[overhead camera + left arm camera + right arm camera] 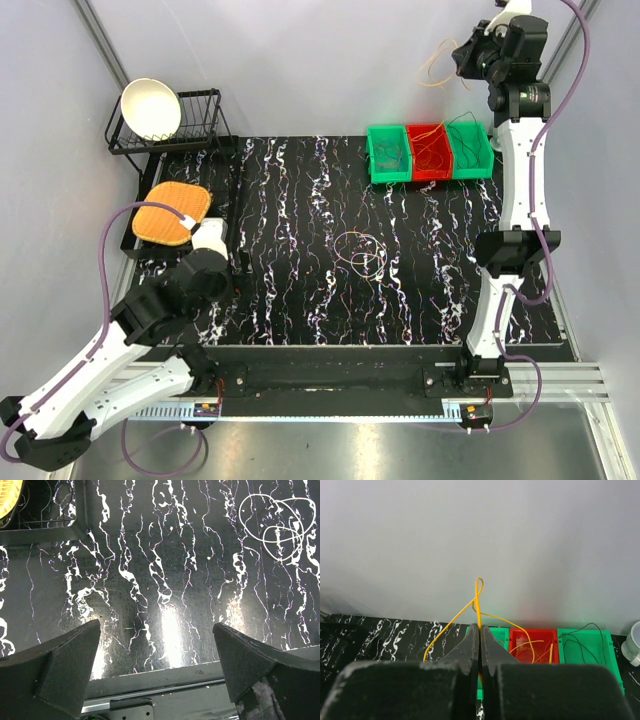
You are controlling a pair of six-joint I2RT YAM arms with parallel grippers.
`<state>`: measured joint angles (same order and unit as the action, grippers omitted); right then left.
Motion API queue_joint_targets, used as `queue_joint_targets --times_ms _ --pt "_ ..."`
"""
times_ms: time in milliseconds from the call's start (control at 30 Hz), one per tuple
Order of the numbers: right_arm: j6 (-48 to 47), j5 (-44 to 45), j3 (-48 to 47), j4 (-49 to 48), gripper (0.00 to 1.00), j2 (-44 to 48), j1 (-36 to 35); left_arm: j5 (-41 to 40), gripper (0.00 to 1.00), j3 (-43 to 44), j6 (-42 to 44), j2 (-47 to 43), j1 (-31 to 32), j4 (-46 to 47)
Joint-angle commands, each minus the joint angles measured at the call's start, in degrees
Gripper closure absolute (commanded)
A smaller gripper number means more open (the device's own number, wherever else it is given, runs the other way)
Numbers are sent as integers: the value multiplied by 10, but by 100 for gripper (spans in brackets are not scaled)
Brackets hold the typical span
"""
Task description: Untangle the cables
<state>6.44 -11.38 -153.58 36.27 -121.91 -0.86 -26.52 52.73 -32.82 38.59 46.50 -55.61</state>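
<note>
Yellow cable (478,612) pinched by right gripper (479,628) (lower ends hidden behind it).

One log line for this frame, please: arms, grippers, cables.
left gripper open, empty, over table | right gripper shut on yellow cable, raised by bins | other loops overlapping mid-table

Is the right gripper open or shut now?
The right gripper is shut: its fingers meet without gap, pinching a yellow cable.
</note>
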Motion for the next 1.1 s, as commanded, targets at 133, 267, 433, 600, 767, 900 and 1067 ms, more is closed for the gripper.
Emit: queue_joint_targets --times_ms 133,267,433,600,767,900,1067 --pt "-18 -48 -17 -46 100 -37 24 -23 1 -3 6 10 -2 29" --pt "-37 -29 60 -58 100 -40 26 -23 1 -3 5 18 -2 28" --pt "-23 -31 138 -87 100 -47 27 -24 1 -3 4 24 -2 28" --pt "9 -14 172 -98 100 -80 27 -25 1 -3 4 24 -2 28" --pt "39 10 164 -100 100 -112 27 -26 1 -3 3 24 -3 28" --pt "61 45 137 -102 100 -136 27 -25 1 -3 3 26 -2 27" --pt "59 86 104 -108 100 -169 27 -26 1 -3 3 25 -3 26"
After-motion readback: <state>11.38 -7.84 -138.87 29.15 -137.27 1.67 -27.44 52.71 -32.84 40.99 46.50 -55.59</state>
